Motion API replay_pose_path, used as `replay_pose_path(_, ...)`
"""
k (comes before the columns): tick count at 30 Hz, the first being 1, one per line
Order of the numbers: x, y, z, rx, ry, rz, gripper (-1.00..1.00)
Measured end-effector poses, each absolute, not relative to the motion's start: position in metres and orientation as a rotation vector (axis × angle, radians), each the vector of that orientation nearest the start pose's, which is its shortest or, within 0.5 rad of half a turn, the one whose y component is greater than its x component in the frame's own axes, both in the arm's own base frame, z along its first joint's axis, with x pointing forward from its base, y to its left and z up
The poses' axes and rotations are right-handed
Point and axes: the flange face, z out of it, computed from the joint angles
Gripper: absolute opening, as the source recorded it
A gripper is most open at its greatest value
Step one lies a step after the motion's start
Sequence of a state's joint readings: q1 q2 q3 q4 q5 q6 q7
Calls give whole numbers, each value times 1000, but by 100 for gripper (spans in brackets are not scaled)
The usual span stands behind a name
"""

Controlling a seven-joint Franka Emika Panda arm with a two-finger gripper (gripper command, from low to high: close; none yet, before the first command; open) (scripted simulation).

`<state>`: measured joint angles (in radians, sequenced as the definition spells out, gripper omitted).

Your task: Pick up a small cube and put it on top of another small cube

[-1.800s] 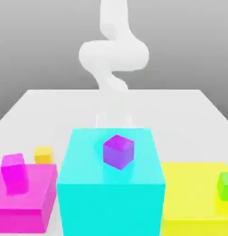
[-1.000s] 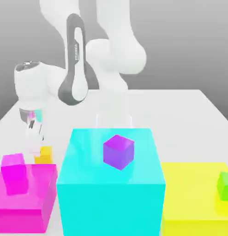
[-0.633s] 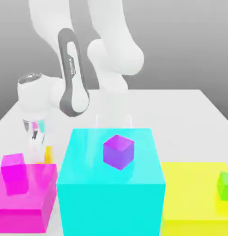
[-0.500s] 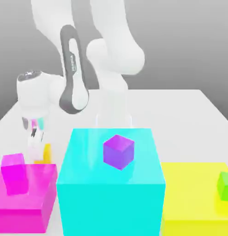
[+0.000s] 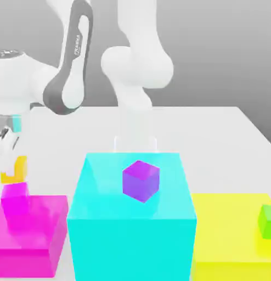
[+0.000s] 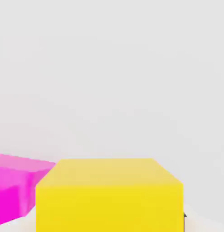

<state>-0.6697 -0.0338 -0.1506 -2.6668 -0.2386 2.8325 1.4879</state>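
Note:
At the exterior view's far left, my gripper [image 5: 10,163] is shut on the small yellow-orange cube [image 5: 17,167] and holds it in the air just above the small magenta cube [image 5: 16,201]. The same yellow-orange cube [image 6: 109,195] looms close in the hand view. The other small cube, bright green [image 5: 267,220], rests on the big yellow block [image 5: 225,236] at the exterior view's far right, well away from the gripper.
A big cyan block [image 5: 132,230] stands in the middle front with a small purple cube [image 5: 141,180] on it. The big magenta block [image 5: 33,236] lies under the gripper, and its edge [image 6: 14,186] appears in the hand view. Behind the blocks stretches the white table [image 5: 214,137].
The gripper came down around the yellow-orange cube, shut on it, then rose and shifted toward the exterior view's left with the cube. The other cubes have stayed put.

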Motion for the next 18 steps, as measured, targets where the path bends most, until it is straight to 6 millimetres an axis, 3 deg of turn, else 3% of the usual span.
replay_pose_path(4,401,-255,307,-1927,2457,-459,-100)
replay_pose_path(9,493,-148,359,-2274,2081,-597,-100)
replay_pose_path(13,522,-26,364,-2485,1798,-571,-100)
replay_pose_path(15,523,38,362,-2576,1659,-542,-100)
replay_pose_path(18,508,129,355,-2686,1485,-461,-100)
